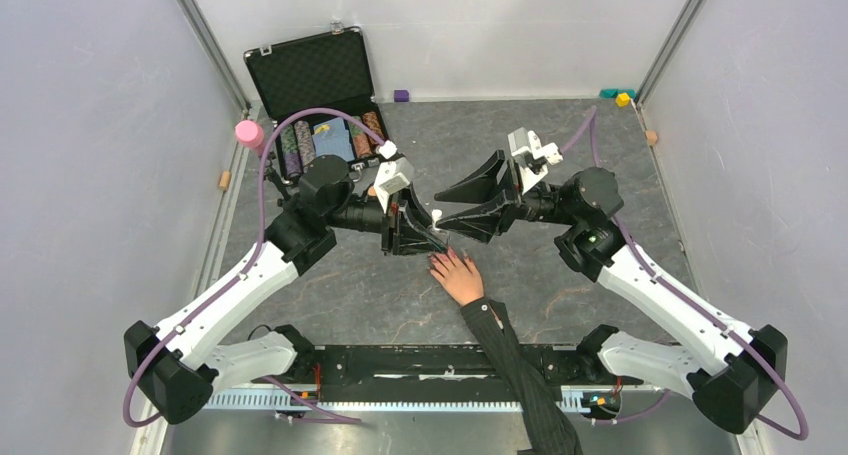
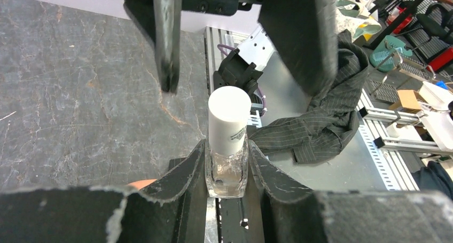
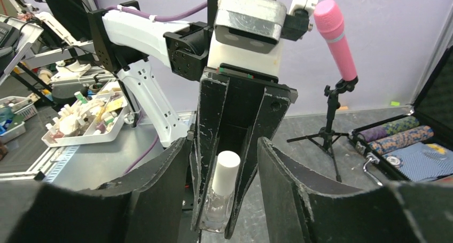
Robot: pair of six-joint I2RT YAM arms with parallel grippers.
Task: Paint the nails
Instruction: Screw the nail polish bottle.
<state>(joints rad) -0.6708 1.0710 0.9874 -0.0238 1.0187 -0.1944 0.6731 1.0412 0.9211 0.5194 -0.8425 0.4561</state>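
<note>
Jaws: left gripper (image 2: 227, 152) clamps our small clear white-capped bottle (image 2: 229, 117), right gripper (image 3: 224, 144) gapes; we see tiny glossy reddish-pink nails (image 1: 435, 262).

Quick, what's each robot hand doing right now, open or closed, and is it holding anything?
Left hand: closed on the small clear bottle with the white cap.
Right hand: open, holding nothing.

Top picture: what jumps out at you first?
A person's hand in a striped sleeve lies flat in the middle of the picture. Just beyond it, the robot's left hand squeezes a little clear bottle with a white cap, and the right hand gapes beside it.
</note>
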